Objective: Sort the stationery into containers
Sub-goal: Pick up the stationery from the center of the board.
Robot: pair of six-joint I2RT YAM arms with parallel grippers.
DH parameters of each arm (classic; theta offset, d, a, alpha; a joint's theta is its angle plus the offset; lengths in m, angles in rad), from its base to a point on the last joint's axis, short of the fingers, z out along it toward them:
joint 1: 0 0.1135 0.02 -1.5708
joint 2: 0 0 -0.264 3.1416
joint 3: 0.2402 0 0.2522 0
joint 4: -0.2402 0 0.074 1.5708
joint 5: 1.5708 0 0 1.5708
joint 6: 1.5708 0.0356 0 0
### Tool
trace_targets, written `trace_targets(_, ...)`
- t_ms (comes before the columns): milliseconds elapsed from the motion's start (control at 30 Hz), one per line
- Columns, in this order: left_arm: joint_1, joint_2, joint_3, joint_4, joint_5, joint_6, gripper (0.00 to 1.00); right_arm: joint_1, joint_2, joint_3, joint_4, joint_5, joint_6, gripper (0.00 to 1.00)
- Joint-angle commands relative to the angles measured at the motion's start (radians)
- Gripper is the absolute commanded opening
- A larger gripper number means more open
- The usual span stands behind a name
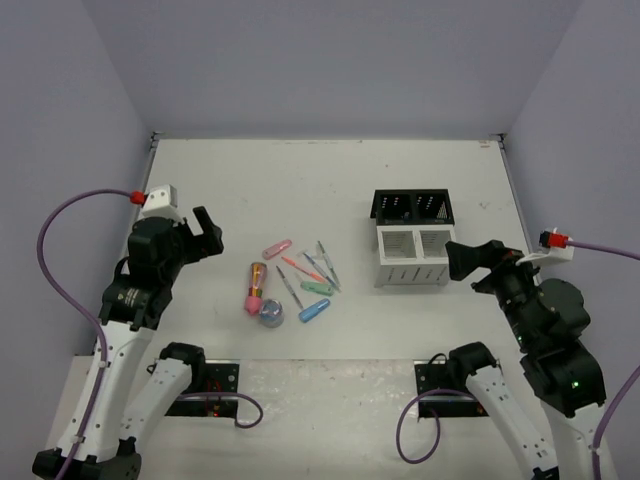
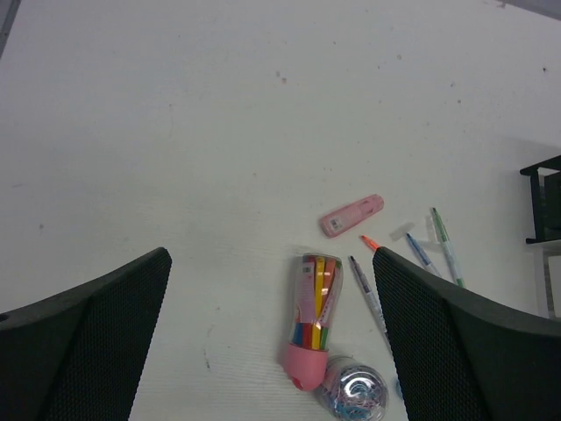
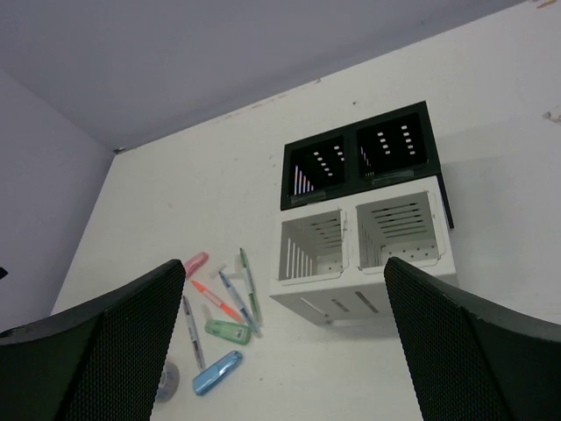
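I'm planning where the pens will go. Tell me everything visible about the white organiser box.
The white organiser looks like plastic: two square open-topped compartments side by side, both empty, with slotted walls. It stands upright on the table, its back seemingly against the black organiser. Nothing else touches it.

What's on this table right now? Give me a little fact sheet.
Containers: black perforated organiser box directly behind white slotted organiser box; compartments look empty
Stationery: pink-capped tube of coloured sticks, round blue-grey roll, pink capsule, mint capsule, blue capsule, thin pens; loose on table
Left gripper: open, empty, near the stationery
Right gripper: open, empty, beside white box
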Motion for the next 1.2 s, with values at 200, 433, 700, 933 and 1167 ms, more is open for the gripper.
trace_targets(200,-0.003,0.079,0.032,-0.049,-0.023,-0.019,1.00,-0.004,0.065,-0.016,0.000,-0.025,0.015,0.99)
trace_targets(433,-0.003,0.120,0.052,-0.062,0.112,0.044,1.00,-0.003,0.116,-0.019,-0.014,-0.052,0.011,0.99)
trace_targets(700,-0.185,0.310,0.028,-0.059,0.066,-0.005,1.00,-0.004,0.138,-0.058,0.032,-0.124,0.001,0.99)
trace_targets(933,-0.335,0.480,-0.002,-0.004,-0.101,-0.105,1.00,-0.004,0.141,-0.067,0.077,-0.178,0.004,0.99)
trace_targets(1167,-0.343,0.588,-0.066,0.086,-0.097,-0.179,0.95,-0.004,0.126,-0.105,0.101,-0.205,-0.001,0.99)
